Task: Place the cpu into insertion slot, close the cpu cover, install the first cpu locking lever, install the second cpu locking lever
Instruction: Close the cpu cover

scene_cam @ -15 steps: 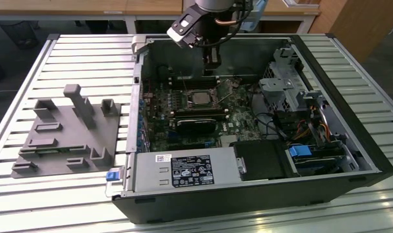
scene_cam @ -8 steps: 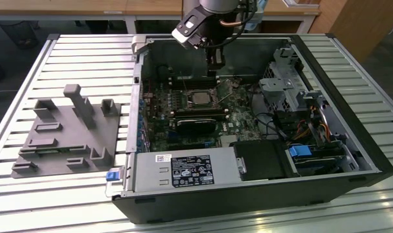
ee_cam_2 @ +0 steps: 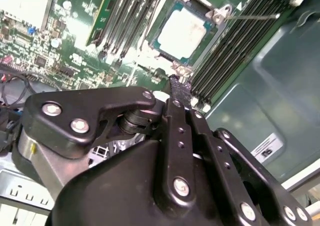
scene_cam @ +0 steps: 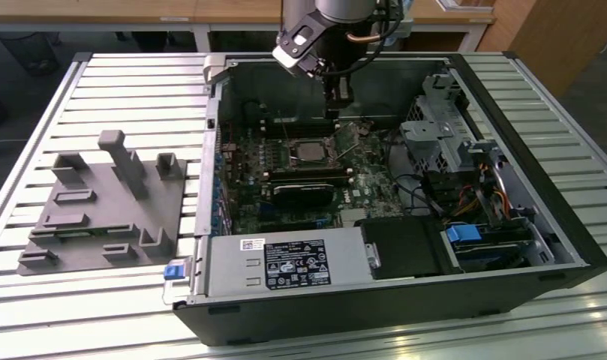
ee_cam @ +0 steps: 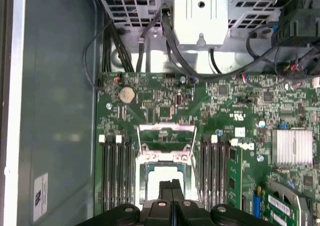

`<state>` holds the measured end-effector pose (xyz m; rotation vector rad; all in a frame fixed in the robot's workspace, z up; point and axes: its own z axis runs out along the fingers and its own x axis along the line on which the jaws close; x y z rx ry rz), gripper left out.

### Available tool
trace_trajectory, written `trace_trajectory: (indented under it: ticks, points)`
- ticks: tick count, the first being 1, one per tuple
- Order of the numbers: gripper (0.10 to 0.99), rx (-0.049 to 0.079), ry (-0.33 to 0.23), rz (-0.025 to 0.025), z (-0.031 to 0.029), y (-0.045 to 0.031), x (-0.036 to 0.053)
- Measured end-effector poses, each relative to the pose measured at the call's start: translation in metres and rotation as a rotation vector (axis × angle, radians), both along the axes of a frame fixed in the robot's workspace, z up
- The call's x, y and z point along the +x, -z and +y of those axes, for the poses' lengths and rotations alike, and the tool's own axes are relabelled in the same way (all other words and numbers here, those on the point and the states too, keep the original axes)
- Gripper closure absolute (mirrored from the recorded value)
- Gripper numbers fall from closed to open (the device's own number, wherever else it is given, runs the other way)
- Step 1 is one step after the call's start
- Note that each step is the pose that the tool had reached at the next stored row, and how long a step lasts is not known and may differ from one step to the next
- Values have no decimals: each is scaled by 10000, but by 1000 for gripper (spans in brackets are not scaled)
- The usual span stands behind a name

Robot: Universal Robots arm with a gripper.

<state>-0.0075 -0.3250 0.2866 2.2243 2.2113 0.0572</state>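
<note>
The cpu (ee_cam_2: 182, 32) lies flat in the insertion slot (ee_cam_2: 161, 45) on the green motherboard, its pale metal top showing; it also appears in the exterior view (scene_cam: 308, 153) and in the first wrist view (ee_cam: 159, 177). The cpu cover (ee_cam: 166, 135), a thin silvery frame, stands swung open on the right side of the socket in the exterior view. A thin wire locking lever (ee_cam_2: 252, 17) sticks out beside the socket. My gripper (ee_cam: 171, 187) hangs just above the cpu with its two black fingers pressed together and nothing between them; its tip (ee_cam_2: 179, 85) points at the socket's edge.
The open black computer case (scene_cam: 573, 247) lies on a slatted metal table (scene_cam: 133, 82). Memory slots (ee_cam: 116, 171) flank the socket on both sides. A drive cage with cables (scene_cam: 449, 142) fills the exterior view's right. A grey fixture block (scene_cam: 108, 202) sits outside the case.
</note>
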Motion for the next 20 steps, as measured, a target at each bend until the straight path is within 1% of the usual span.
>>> trace_trajectory:
  ticks: [2,10,12,16,20]
  points:
    - [961,0,0,33,0,2,57]
    - [961,2,0,39,0,22,218]
    - [961,0,1,40,0,46,257]
    - [961,2,0,40,0,117,275]
    - [961,3,-49,40,0,153,327]
